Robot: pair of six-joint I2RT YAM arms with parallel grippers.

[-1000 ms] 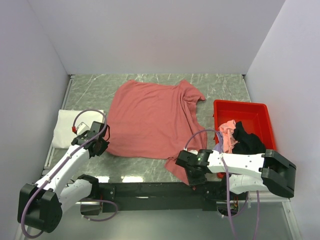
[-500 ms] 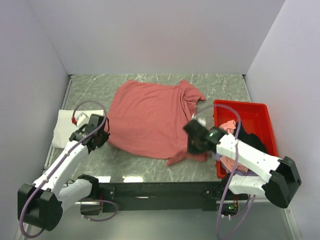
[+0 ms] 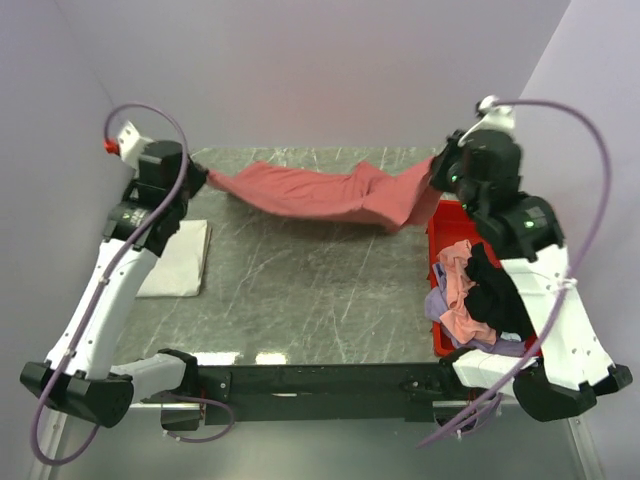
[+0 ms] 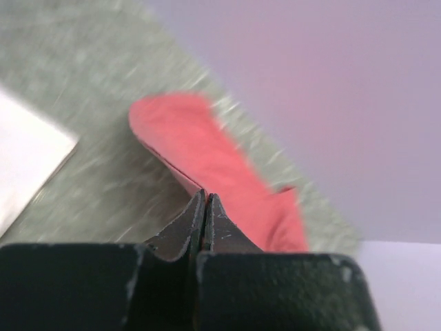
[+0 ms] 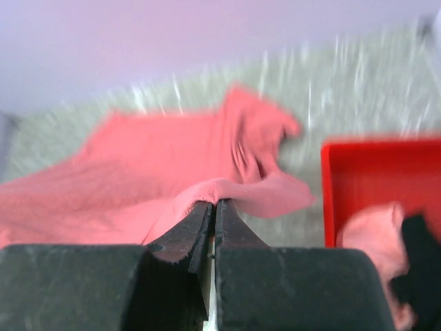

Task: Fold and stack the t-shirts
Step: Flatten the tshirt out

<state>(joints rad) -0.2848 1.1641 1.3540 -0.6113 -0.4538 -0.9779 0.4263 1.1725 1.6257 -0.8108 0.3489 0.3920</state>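
Top external shows red t-shirt (image 3: 330, 193) strung between left pincer (image 3: 203, 180) and right pincer (image 3: 437, 171) (both gripping it).

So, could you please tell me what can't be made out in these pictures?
Top view: the right arm covers much of the red tray; its shirts cannot be counted.
Top view: the left arm hides one edge of the white t-shirt.
Wrist views: blur smears the dusty red t-shirt; which hems are pinched is unclear.
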